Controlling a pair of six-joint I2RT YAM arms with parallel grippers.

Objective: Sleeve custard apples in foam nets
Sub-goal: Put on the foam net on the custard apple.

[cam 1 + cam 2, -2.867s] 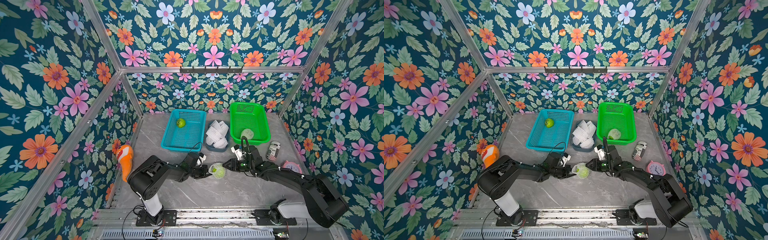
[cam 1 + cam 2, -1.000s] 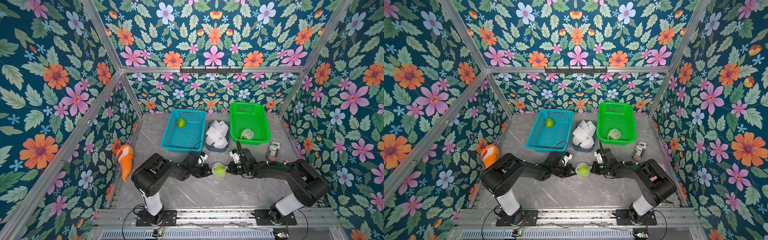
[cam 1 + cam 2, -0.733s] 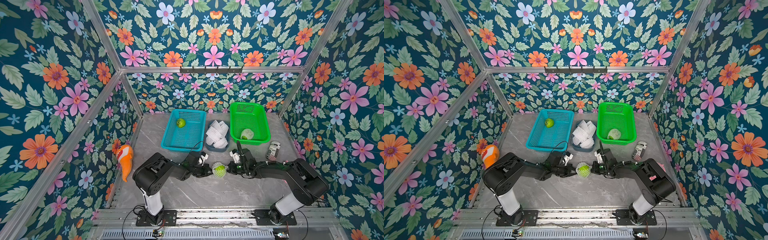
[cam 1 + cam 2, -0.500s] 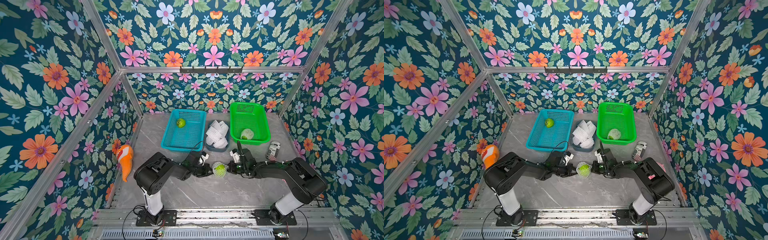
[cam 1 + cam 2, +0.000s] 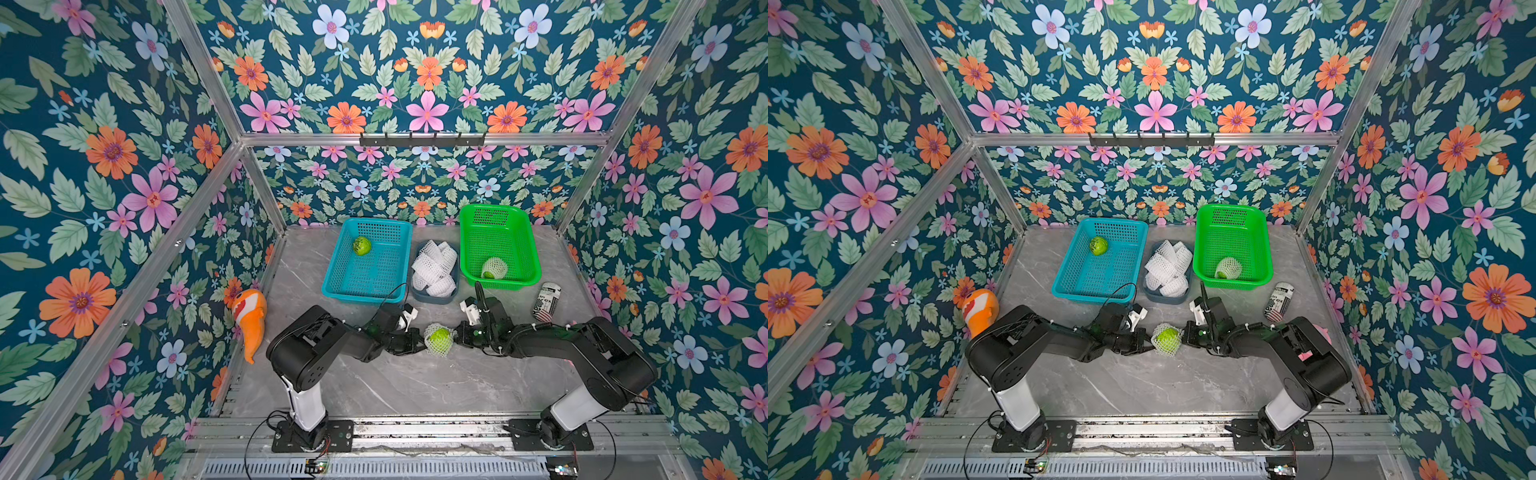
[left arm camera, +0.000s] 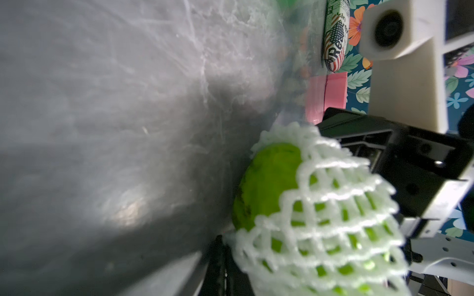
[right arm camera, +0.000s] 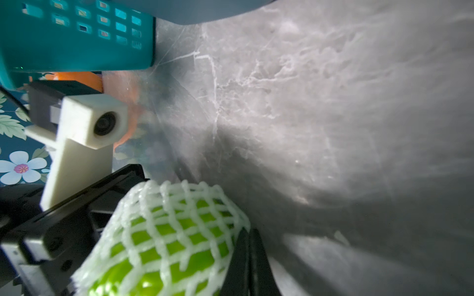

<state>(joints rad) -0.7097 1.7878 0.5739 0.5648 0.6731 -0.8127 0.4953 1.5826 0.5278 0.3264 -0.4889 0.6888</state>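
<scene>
Left hand (image 5: pixel 417 341) at 9 o'clock of custard apple (image 5: pixel 440 335), right hand (image 5: pixel 457 334) at 3 o'clock. We read both as pinched tight on foam net (image 5: pixel 437 351). Fruit at mid-worktop (image 5: pixel 395 382), part-sleeved, one face bare. Our judgement: stretching step. Next: draw net over bare face, then carry to green basket (image 5: pixel 505 284) at 1 o'clock.

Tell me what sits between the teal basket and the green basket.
A grey tray heaped with foam nets, seen in both top views.
</scene>
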